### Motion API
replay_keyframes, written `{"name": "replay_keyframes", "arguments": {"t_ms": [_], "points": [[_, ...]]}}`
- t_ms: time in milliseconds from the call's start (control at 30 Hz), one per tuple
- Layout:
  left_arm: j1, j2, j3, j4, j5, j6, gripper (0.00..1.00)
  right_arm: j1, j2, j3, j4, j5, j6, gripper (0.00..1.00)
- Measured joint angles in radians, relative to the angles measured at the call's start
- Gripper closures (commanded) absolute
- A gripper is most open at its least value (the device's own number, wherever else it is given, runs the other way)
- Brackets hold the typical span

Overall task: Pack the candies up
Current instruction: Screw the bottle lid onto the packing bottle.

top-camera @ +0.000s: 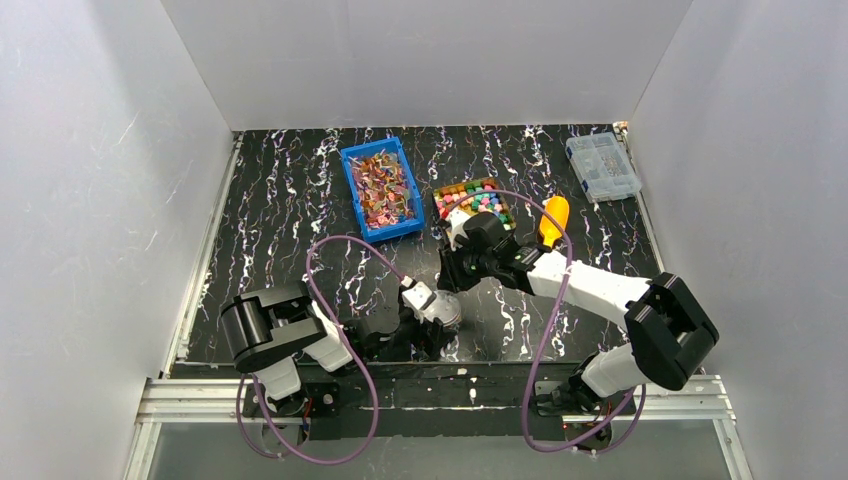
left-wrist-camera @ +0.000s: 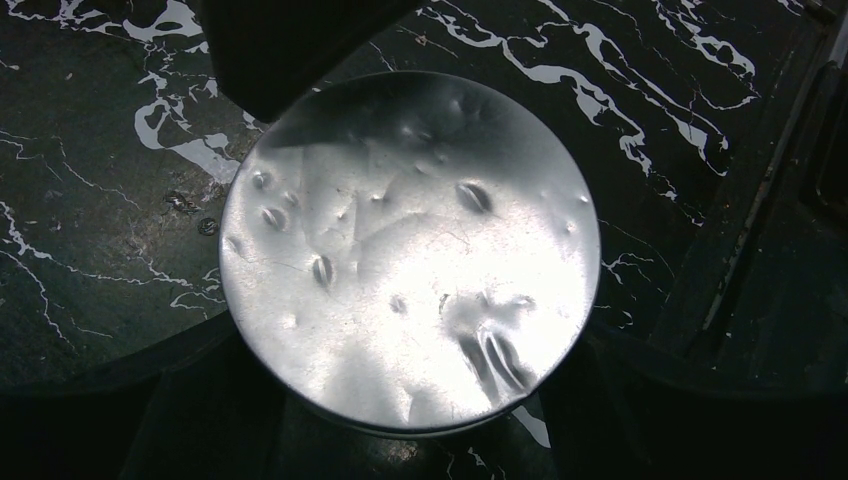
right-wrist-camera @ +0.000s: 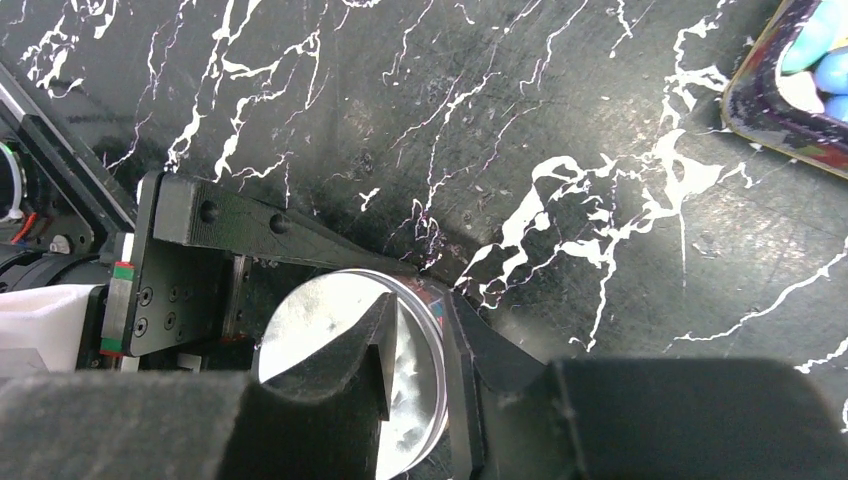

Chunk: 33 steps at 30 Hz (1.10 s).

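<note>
The candies (top-camera: 478,199), small bright cubes, fill a dark tray (top-camera: 441,193) at the table's middle back. A corner of the tray (right-wrist-camera: 760,95) with blue candies (right-wrist-camera: 822,62) shows in the right wrist view. My left gripper (top-camera: 437,318) is shut on a round tin (top-camera: 447,311) with a dented silver foil top (left-wrist-camera: 410,250), held near the front edge. In its wrist view my left gripper (left-wrist-camera: 410,400) has its fingers on both sides of the tin. My right gripper (top-camera: 452,278) hovers over the tin (right-wrist-camera: 330,310), narrowly open (right-wrist-camera: 420,305), one finger over the foil, one outside the rim.
A blue bin (top-camera: 352,185) of shiny foil-wrapped sweets stands left of the candy tray. An orange-handled tool (top-camera: 553,219) lies to the tray's right. A clear lidded organiser box (top-camera: 602,166) sits at the back right. White walls close in the black marbled table (top-camera: 280,220).
</note>
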Motion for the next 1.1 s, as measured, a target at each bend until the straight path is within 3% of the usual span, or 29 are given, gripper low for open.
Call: {"name": "replay_keyframes", "arguments": {"t_ms": [667, 1100], "points": [[-0.008, -0.003, 0.002, -0.009, 0.029, 0.014, 0.70, -0.014, -0.142, -0.198, 0.134, -0.047, 0.048, 0.82], [-0.008, -0.023, 0.016, -0.055, 0.045, 0.010, 0.70, 0.003, -0.451, -0.409, 0.156, -0.010, 0.185, 0.85]]}}
